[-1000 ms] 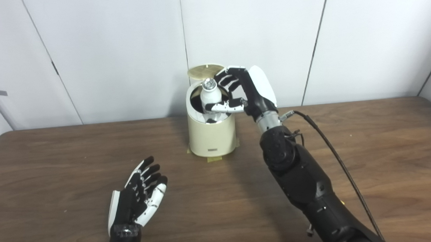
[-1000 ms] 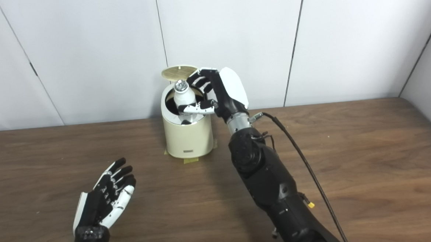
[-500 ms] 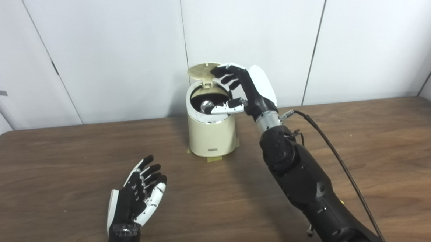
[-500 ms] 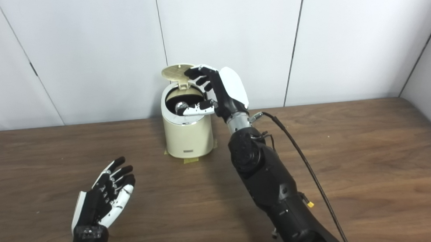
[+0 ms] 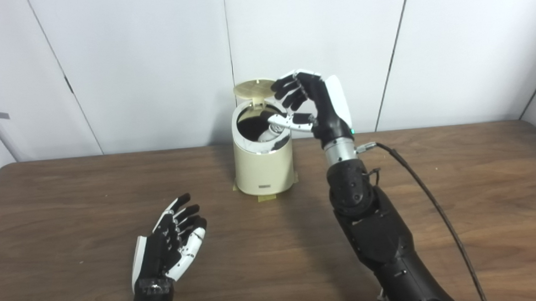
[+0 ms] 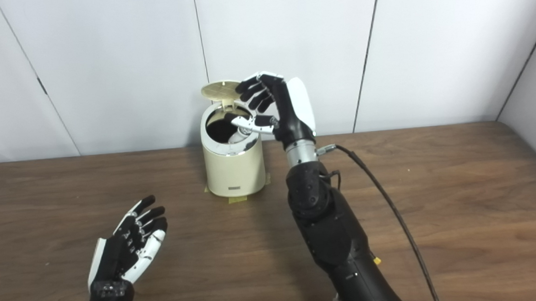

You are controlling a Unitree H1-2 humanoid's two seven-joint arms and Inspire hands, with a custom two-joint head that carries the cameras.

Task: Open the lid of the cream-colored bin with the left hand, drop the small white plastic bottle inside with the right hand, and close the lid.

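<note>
Your right hand (image 5: 313,104) hangs just above the mouth of the cream-colored bin (image 5: 263,164), fingers (image 5: 288,92) loosely curled and apart with the thumb stretched out over the opening, and nothing sits between them. Look down into the bin and you can make out the small white plastic bottle (image 5: 268,134) lying inside, low against the right inner wall and partly hidden by your thumb; its pale body and capped end show. The lid (image 5: 253,88) stands raised on its hinge at the back of the bin, close beside your fingertips, though whether they touch its edge is not clear from either view. Your left hand (image 5: 170,247) is well apart from all this, low over the table (image 5: 68,197) near its front edge, palm turned up and inward, fingers spread and empty. Judged from how things lie, two of your three steps look done: the lid is up and the bottle is in. What remains is closing the lid. The task does not say which hand closes it, so you would likely clear the right hand from over the opening first, since the lid would come down on the thumb where it sits, then press the lid flat until it seats on the rim.
</note>
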